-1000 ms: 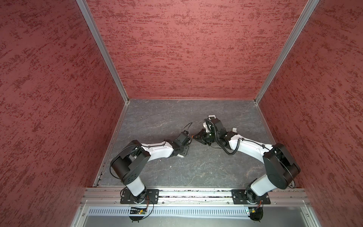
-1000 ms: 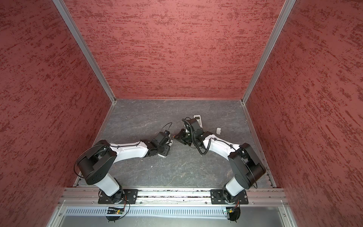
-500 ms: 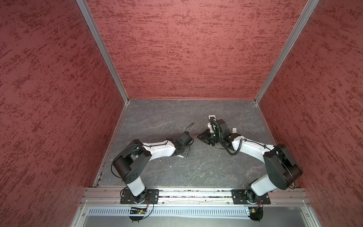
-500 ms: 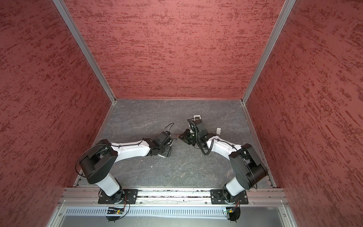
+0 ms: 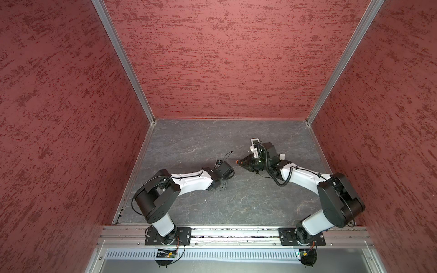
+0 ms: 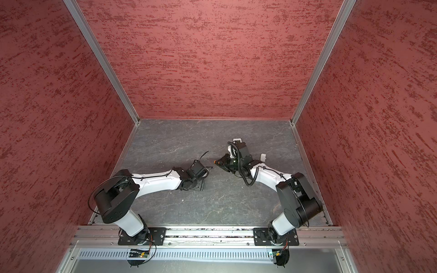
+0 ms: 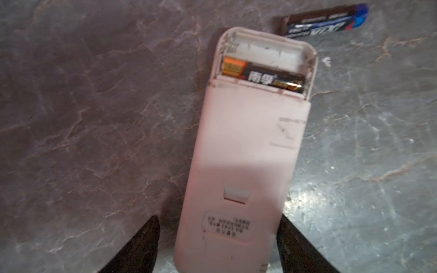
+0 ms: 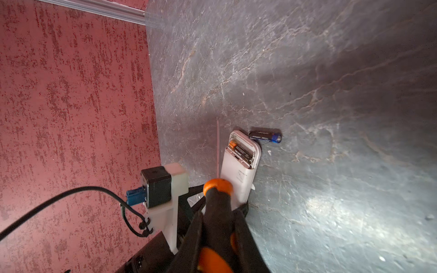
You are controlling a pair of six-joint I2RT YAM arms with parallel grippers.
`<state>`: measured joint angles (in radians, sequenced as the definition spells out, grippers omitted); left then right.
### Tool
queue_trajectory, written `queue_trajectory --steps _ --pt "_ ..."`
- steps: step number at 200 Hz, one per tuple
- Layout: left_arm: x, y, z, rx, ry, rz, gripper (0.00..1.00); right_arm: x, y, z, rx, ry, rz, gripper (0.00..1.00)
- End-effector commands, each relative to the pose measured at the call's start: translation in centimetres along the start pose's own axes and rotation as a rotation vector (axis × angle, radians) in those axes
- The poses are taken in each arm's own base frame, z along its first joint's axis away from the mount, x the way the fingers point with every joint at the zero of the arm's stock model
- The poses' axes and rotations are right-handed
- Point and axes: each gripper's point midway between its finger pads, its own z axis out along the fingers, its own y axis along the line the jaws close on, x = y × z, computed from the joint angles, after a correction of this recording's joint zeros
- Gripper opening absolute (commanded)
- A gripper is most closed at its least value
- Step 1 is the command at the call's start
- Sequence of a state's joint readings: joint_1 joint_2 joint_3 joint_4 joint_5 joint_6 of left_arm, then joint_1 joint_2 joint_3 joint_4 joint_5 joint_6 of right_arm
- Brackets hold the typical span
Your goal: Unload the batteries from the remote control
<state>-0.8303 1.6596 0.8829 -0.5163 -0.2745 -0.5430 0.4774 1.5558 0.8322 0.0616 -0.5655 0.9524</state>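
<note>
Loose battery lies out; last battery seemingly needs prying from remote, left gripper wide, right gripper holding screwdriver

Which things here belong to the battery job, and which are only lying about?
Job: white remote, opened; battery inside it; blue-ended battery beside it; held screwdriver.
Lying about: small white cover; another white remote, partly hidden.

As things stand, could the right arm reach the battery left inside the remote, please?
Probably yes. The compartment is uncovered, the battery lies exposed, and the held screwdriver points along the side of the remote, nothing between. The left fingers straddle its other end, clear.
</note>
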Motion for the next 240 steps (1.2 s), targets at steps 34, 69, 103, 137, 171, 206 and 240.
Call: queue_trajectory --steps 34,69,103,137,171,206,240 --pt "3.3 4.3 0.8 -0.155 0.115 -0.025 0.75 0.4 0.3 -0.9 0.004 0.058 -0.101 0.00" --pt "3.0 4.5 0.7 -0.149 0.110 -0.047 0.76 0.9 -0.5 -1.1 0.033 0.106 -0.128 0.00" --pt "2.5 5.1 0.8 -0.131 0.111 -0.089 0.75 1.3 -1.0 -1.4 0.052 0.158 -0.154 0.00" --pt "1.9 5.3 0.6 -0.097 0.104 -0.135 0.75 1.7 -1.3 -1.2 0.049 0.201 -0.166 0.00" --pt "1.7 5.7 0.6 -0.083 0.108 -0.170 0.75 2.1 -1.4 -1.1 0.044 0.220 -0.171 0.00" --pt "0.7 5.7 0.9 -0.038 0.099 -0.219 0.75 2.3 -1.9 -1.2 0.050 0.219 -0.164 0.00" --pt "-0.1 5.6 0.9 -0.023 0.090 -0.224 0.75 2.4 -2.1 -1.1 0.053 0.222 -0.157 0.00"
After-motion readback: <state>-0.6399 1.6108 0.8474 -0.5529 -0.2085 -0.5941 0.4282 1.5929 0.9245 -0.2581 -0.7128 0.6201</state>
